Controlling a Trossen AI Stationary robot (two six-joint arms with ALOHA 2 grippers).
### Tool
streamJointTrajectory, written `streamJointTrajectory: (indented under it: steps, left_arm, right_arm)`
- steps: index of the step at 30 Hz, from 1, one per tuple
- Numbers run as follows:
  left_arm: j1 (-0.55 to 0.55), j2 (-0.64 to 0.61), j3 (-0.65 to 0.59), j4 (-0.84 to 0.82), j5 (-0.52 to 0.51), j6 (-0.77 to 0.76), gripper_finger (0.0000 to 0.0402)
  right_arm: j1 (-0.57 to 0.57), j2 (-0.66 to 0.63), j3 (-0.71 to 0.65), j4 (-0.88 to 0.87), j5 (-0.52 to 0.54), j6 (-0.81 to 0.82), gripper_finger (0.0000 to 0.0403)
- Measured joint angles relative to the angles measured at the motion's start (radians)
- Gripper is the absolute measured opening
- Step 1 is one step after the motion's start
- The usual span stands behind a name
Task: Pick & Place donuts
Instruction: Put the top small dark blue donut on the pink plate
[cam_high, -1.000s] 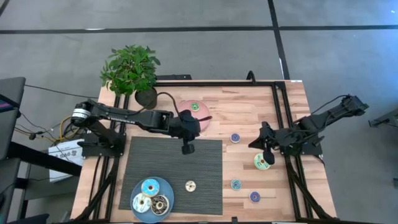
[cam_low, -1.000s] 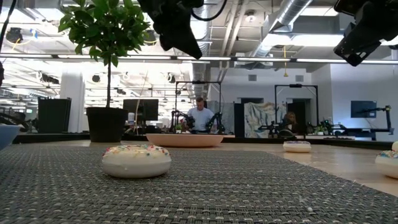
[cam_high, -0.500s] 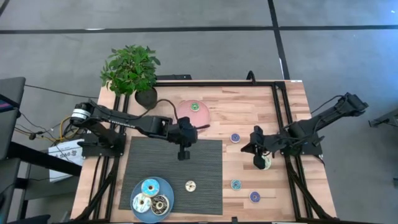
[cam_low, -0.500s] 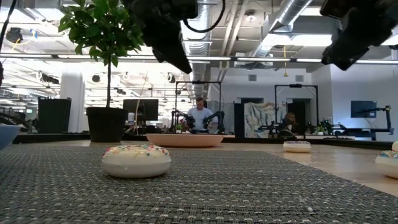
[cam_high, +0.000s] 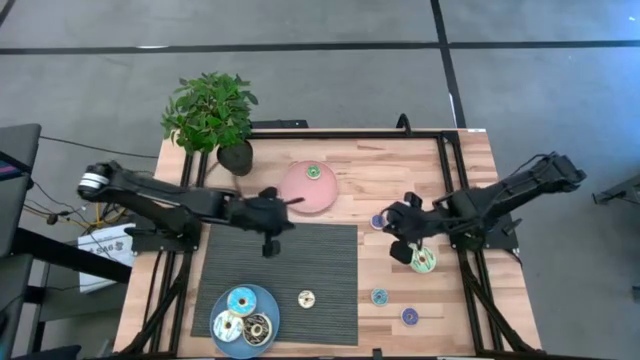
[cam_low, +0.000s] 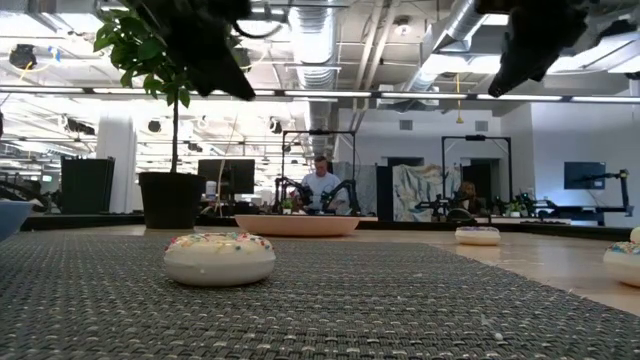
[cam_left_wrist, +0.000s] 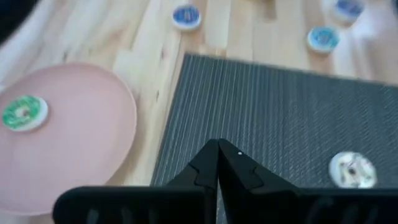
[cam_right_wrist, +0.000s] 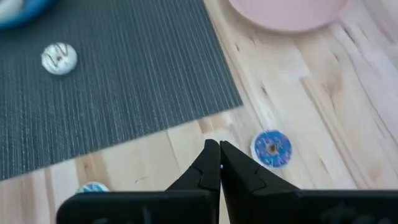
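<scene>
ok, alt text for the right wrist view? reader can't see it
The right gripper, shut and empty, hangs over bare wooden table near a small blue donut. A grey mat beyond holds a cream donut, and the edge of a pink plate shows past it.

no readable text, labels or signs
</scene>
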Motion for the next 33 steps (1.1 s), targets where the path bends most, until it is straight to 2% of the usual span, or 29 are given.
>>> streamJointTrajectory:
  steps: [7,12,15,25,33]
  left_arm:
    - [0.000,-0.194,-0.095,0.011,-0.018,-0.013,0.0000]
    - [0.000,-0.257,-0.121,0.003,-0.025,-0.014,0.0000]
    - [0.000,-0.266,-0.123,-0.019,-0.024,-0.014,0.0000]
    - [0.000,-0.265,-0.123,-0.041,-0.021,-0.006,0.0000]
    - [0.000,-0.264,-0.123,-0.055,-0.023,-0.012,0.0000]
  right_arm:
    - [-0.107,0.148,0.128,-0.095,-0.109,-0.058,0.0000]
    - [-0.173,0.206,0.132,-0.110,-0.184,-0.021,0.0002]
    - [-0.204,0.228,0.132,-0.108,-0.193,-0.009,0.0021]
    - [-0.328,0.339,0.132,-0.155,-0.188,0.133,0.0165]
    - [-0.336,0.462,0.104,-0.151,-0.181,0.195,0.0304]
